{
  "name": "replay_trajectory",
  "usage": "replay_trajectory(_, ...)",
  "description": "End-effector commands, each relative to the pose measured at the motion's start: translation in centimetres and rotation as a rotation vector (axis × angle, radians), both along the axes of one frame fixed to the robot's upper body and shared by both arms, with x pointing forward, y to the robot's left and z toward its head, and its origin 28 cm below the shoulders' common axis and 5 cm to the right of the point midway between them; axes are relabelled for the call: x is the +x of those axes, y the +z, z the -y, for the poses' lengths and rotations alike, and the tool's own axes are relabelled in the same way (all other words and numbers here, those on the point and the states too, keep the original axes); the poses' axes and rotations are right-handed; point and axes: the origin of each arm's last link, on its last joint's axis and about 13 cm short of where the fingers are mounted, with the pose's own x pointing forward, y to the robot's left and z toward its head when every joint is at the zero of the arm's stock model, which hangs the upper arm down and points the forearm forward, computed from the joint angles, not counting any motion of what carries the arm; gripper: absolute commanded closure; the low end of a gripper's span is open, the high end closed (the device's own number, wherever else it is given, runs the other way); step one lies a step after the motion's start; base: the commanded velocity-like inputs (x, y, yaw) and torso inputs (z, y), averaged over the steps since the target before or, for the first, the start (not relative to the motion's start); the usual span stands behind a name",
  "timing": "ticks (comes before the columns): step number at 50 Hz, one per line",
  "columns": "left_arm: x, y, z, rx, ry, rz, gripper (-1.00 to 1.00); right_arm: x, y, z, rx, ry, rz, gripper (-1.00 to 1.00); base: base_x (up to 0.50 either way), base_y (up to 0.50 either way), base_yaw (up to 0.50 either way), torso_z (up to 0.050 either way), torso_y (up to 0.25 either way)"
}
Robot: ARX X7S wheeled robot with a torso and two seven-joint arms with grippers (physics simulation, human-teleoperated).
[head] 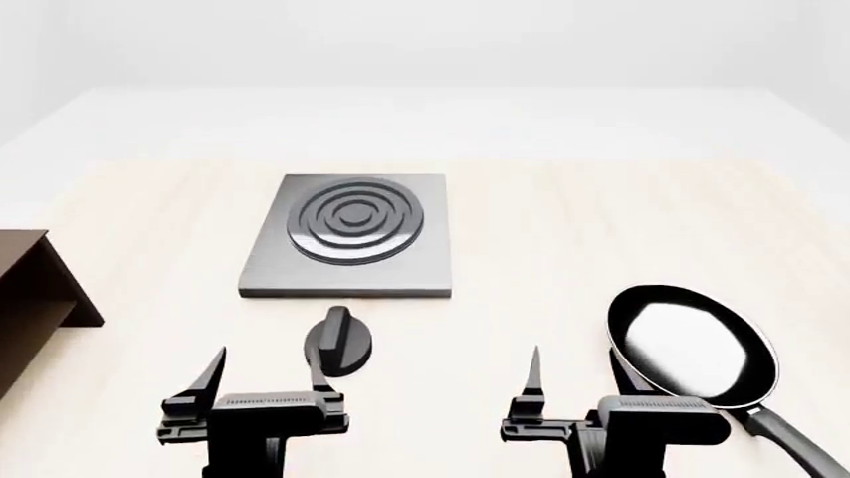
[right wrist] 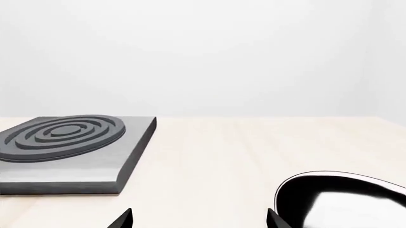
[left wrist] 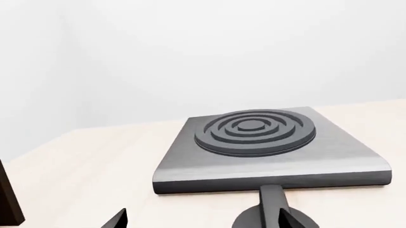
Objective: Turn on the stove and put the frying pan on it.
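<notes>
Brown shelf (head: 34, 299) at far left, cut off by the edge, well apart from stove (head: 352, 237) mid-table with knob (head: 338, 342) just in front, nothing between. Pan (head: 694, 347) at right on pale wood table (head: 558, 249), handle end cut off, touching or just beside right gripper (head: 574, 383) finger, hard to tell. Both jaws spread wide and empty, left gripper (head: 263, 373) beside knob; plain white walls behind.

Both arms reach forward side by side low in the head view, the left pincer (head: 262, 370) and right pincer (head: 575, 373) each spread wide, fingers pointing ahead, gripping nothing.
</notes>
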Motion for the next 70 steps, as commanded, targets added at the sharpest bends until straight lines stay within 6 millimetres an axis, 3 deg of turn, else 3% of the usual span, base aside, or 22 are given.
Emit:
replay_trajectory(1, 0.2, 0.0, -0.1, -0.005, -0.005, -0.011, -1.00, 0.0, 0.1, 0.1, 0.014, 0.007, -0.001, -1.00, 0.00, 0.00, 0.00, 0.000, 0.000)
replay_trajectory(18, 3.6, -2.0, -2.5, 0.057, 0.162, -0.078, -1.00, 0.0, -0.2, -0.1, 0.008, 0.018, -0.018, -1.00, 0.00, 0.00, 0.00, 0.000, 0.000)
replay_trajectory(39, 5.5, -3.7, -1.6, 0.103, 0.136, -0.119, -1.00, 0.0, -0.7, -0.1, 0.009, 0.028, -0.040, -1.00, 0.00, 0.00, 0.00, 0.000, 0.000)
replay_trajectory(51, 5.1, -4.0, 0.4, 0.115, 0.034, -0.117, -1.00, -0.1, -0.7, 0.0, 0.008, 0.027, -0.042, -1.00, 0.00, 0.00, 0.00, 0.000, 0.000)
replay_trajectory(70, 2.0, -2.4, 3.3, 0.105, -0.183, -0.074, -1.00, -0.2, -0.5, 0.1, 0.003, 0.026, -0.043, -1.00, 0.00, 0.00, 0.00, 0.000, 0.000)
